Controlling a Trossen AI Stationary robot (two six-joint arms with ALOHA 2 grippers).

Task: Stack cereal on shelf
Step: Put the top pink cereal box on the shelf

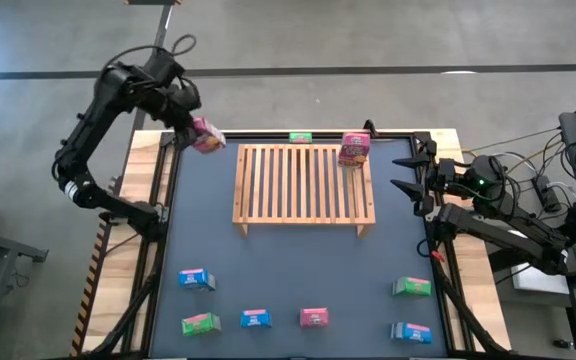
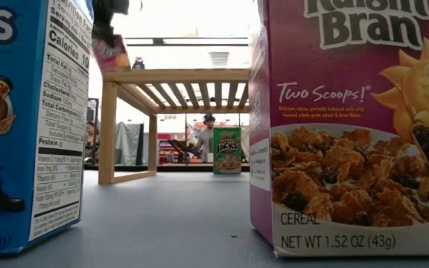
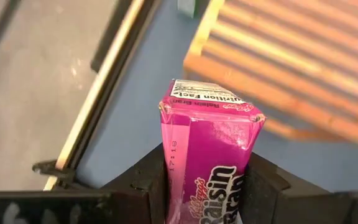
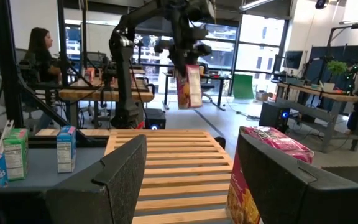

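Carry step: pink cereal box (image 1: 208, 136) pinched in left gripper (image 1: 194, 128), aloft beside shelf (image 1: 303, 185) corner; right gripper (image 1: 408, 172) spread, waiting; next, lowering onto slats beside placed pink box (image 1: 354, 148).

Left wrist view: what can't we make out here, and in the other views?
- Left wrist view: the left hand clamps the pink Raisin Bran box; its lower part is cut off by the picture's edge and the fingers.
- Low view: the blue box and another pink box fill the foreground, hiding most of the table.
- High view: print on the near-row boxes is too small to read.
- Right wrist view: the right hand hides part of the shelf.
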